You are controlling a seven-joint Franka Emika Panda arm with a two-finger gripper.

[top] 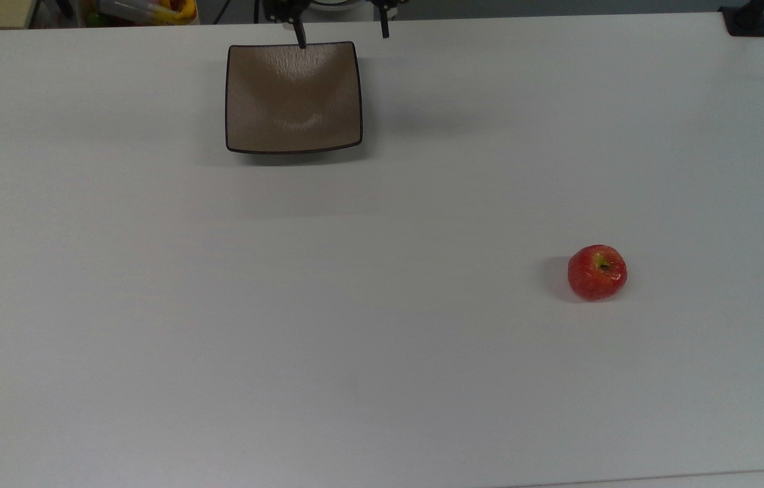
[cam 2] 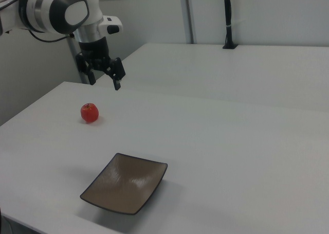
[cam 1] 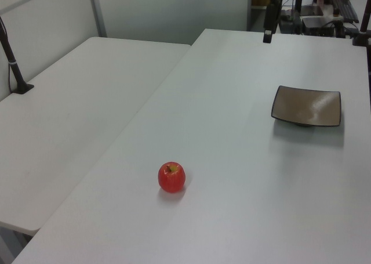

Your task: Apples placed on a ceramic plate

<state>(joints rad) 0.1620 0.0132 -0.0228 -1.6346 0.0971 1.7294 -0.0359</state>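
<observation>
A small glossy red apple [top: 597,272] [cam 1: 171,177] [cam 2: 89,112] sits alone on the white table, toward the top view's right. The square brown-beige ceramic plate [top: 293,97] [cam 1: 306,106] [cam 2: 126,183] lies with nothing on it near the far edge, well apart from the apple. My gripper [top: 342,30] [cam 2: 105,78] hangs open in the air with nothing between its black fingers [cam 1: 267,35]. In the top view it stands over the plate's far right corner. In the right view it hovers above and a little to the right of the apple.
The white table [top: 382,379] spreads wide around both things. A second white table [cam 1: 75,113] adjoins it, with a black post [cam 1: 11,61] clamped on. A black clamp [top: 748,20] sits at the top view's upper right corner. Coloured clutter [top: 151,10] lies beyond the far edge.
</observation>
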